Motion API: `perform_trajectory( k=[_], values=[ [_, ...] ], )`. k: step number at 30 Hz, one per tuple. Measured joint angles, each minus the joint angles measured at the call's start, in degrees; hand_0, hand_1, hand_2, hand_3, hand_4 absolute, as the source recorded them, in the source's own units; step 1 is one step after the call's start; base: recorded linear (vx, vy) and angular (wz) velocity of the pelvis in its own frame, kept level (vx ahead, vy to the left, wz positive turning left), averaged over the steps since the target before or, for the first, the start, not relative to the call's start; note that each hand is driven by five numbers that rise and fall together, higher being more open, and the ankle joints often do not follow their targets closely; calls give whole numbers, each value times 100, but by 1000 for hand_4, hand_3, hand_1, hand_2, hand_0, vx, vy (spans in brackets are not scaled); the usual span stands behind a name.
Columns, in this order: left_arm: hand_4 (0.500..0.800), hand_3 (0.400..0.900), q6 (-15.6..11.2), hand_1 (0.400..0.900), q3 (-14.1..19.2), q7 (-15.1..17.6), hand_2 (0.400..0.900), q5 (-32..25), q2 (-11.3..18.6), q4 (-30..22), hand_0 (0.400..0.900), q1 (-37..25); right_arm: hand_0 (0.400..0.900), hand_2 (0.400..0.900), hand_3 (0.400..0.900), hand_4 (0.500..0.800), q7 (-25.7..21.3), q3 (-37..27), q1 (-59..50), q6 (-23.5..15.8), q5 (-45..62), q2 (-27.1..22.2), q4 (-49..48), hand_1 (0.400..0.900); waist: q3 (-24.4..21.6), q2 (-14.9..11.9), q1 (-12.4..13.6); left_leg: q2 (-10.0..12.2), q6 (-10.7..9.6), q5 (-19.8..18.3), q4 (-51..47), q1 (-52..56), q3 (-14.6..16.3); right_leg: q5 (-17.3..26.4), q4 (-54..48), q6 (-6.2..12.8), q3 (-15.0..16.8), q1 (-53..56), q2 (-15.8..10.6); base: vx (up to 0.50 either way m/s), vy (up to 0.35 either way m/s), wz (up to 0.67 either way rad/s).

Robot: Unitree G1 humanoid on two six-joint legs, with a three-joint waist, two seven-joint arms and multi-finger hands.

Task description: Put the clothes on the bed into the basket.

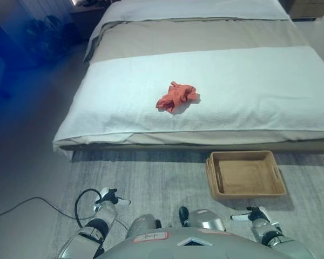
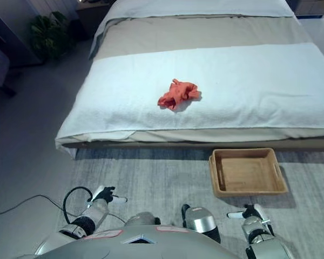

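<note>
Grey, ribbed carpet (image 1: 151,178) fills the foreground, and low over it both hands hang: the left hand (image 1: 109,198) at lower left with loosely relaxed fingers holding nothing, the right hand (image 1: 254,215) at lower right the same, its fingers slack and a white tip poking leftward. Just beyond the right hand sits the basket (image 1: 245,174), a shallow tan tray on the rug, empty, parked right beside the bed's near edge. Up onto the bed (image 1: 124,121) now: a white textured blanket across the near half, and lying on it near the middle, well apart from the basket, a crumpled orange-red cloth (image 1: 176,96). Past that, a beige band of cover, then pale bedding again at the far end. Off to the far left, a leafy plant (image 2: 49,33) stands in the dim corner.
</note>
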Motion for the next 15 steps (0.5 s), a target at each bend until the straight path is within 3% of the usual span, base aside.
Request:
perform_trajectory(
  k=[1,3,4,6,7,8,10,11,14,15],
  values=[
    [800,900,-37,900,-32,42,900,-2,29,-36,900,-41,900,900,900,800,-8,20,-124,-8,2,34,-13,900,104,-73,115,75,306,-4,-61,-81,312,11,-7,-110,119,146,-30,411,-126,-54],
    [800,900,-109,900,-2,54,900,-32,85,-145,900,-90,900,900,900,800,-25,61,-264,-27,15,81,-82,900,280,-288,253,82,534,-43,-546,-287,650,9,-57,-132,300,343,-151,446,-75,-32],
    [800,900,-115,900,23,59,900,-49,100,-156,900,-92,900,900,900,800,-25,112,-324,-41,29,91,-126,900,331,-371,296,137,700,-58,-1100,-314,761,9,-100,-132,392,435,-206,450,8,-12],
    [800,900,-107,900,44,63,900,-49,183,-188,900,-92,900,900,900,800,-64,113,-428,-41,31,148,-204,900,486,-515,261,281,791,28,-2566,-365,957,-10,-364,-109,417,727,-252,517,97,-7],
    [800,900,-96,900,69,63,900,-48,206,-182,900,-80,900,900,900,800,-70,145,-429,-46,28,147,-215,900,537,-537,262,317,819,187,-3513,-337,1020,-16,-490,49,419,863,-250,566,150,-19],
    [800,900,-93,900,123,58,900,-48,217,-164,900,-43,900,900,900,800,-72,153,-427,-40,28,148,-174,900,519,-558,257,260,717,456,-4745,-218,1090,-137,-658,411,442,980,-278,575,152,-28],
    [800,900,-81,900,181,45,900,-48,205,-159,900,-40,900,900,900,800,-69,150,-427,-22,23,79,-68,900,662,-480,259,278,808,870,-6094,-107,1055,-192,-714,510,463,1246,-220,594,160,-53],
    [800,900,-79,900,203,42,900,-47,208,-91,900,-25,900,900,900,800,-68,148,-432,-26,19,78,32,900,662,-476,264,236,830,952,-6087,-209,1094,-308,-715,698,544,1317,-236,665,176,-77],
    [800,900,-9,900,229,38,900,-48,204,-73,900,245,900,900,900,800,-62,149,-402,-31,-31,39,67,900,592,-321,356,178,1068,1017,-6101,56,1081,-402,-698,834,956,1640,-290,754,230,-98],
    [800,900,-25,900,232,38,900,-50,149,154,900,246,900,900,900,800,-51,150,-401,-29,-55,44,154,900,539,-249,532,150,1095,1148,-6135,336,763,-587,-418,863,1269,1689,-343,615,235,-28]
  ],
)
